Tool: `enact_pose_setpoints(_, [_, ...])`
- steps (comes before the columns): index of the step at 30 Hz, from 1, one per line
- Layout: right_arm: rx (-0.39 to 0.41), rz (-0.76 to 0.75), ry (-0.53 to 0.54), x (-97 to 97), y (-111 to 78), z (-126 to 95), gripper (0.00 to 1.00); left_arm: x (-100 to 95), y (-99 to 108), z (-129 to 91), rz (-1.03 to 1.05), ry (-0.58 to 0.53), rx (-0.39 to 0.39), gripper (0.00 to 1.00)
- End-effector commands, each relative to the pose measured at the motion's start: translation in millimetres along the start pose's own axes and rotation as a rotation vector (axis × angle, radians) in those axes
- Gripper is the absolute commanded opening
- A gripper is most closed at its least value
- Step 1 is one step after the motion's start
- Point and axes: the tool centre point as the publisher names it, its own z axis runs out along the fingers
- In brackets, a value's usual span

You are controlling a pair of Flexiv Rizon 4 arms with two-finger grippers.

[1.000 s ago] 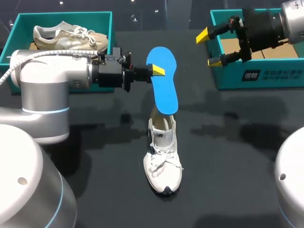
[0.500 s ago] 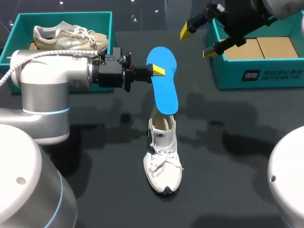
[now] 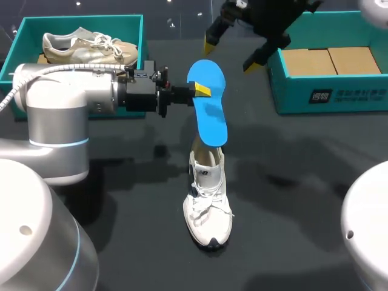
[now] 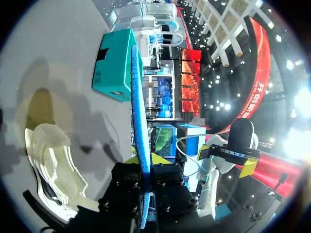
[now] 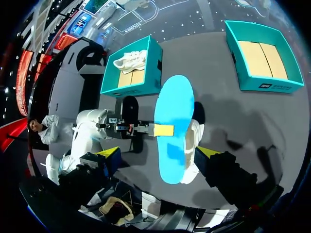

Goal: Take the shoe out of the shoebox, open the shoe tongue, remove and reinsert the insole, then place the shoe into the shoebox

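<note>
While our left tool (image 3: 202, 90) is clamped on one long edge of the insole (image 3: 208, 112), gripping it from both faces near its far, wider end, the insole hangs out of the shoe (image 3: 208, 203). Its near end sits at or just above the shoe's opening; we cannot tell whether the two touch. The shoe stands alone on the table (image 3: 303, 182) near the middle, toe towards us, with neither tool holding it. Our right tool (image 3: 230, 54) is spread wide and holds nothing. It hovers at the far side, above the insole's far end and to the left of the right box (image 3: 327, 97), which has no shoe in it. The left box (image 3: 79, 21) holds a beige shoe (image 3: 85, 47).

We judge the insole is out and its reinsertion is next. The grip is a narrow pinch on one edge, so the insole could pivot or slip if it is pushed endwise into the shoe. The soft foam may also buckle or catch on the collar or tongue instead of sliding flat. With the shoe unheld, any downward push could tip it or shove it along the table. The right tool is close to the insole and could knock it if it descends carelessly.
</note>
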Motion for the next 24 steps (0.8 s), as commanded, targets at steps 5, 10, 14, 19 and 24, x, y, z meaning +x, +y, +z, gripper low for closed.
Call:
enact_pose_setpoints(5, [0.016, 0.025, -0.37, 23.8, 11.3, 21.2, 1.0, 0.0, 1.1, -0.5, 0.0, -0.001, 0.002, 0.0])
enact_pose_setpoints(10, [0.01, 0.033, -0.404, 31.3, 9.2, 25.5, 1.0, 0.0, 1.1, -0.5, 0.0, -0.001, 0.002, 0.0])
enact_pose_setpoints(14, [0.013, 0.04, -0.437, 35.1, 7.6, 27.0, 1.0, 0.0, 1.1, -0.5, 0.0, -0.001, 0.002, 0.0])
enact_pose_setpoints(19, [0.021, 0.037, -0.467, 38.0, 6.6, 27.4, 1.0, 0.0, 1.1, -0.5, 0.0, -0.001, 0.002, 0.0])
enact_pose_setpoints(24, [0.025, 0.038, -0.479, 38.9, 4.3, 27.7, 1.0, 0.0, 1.1, -0.5, 0.0, -0.001, 0.002, 0.0])
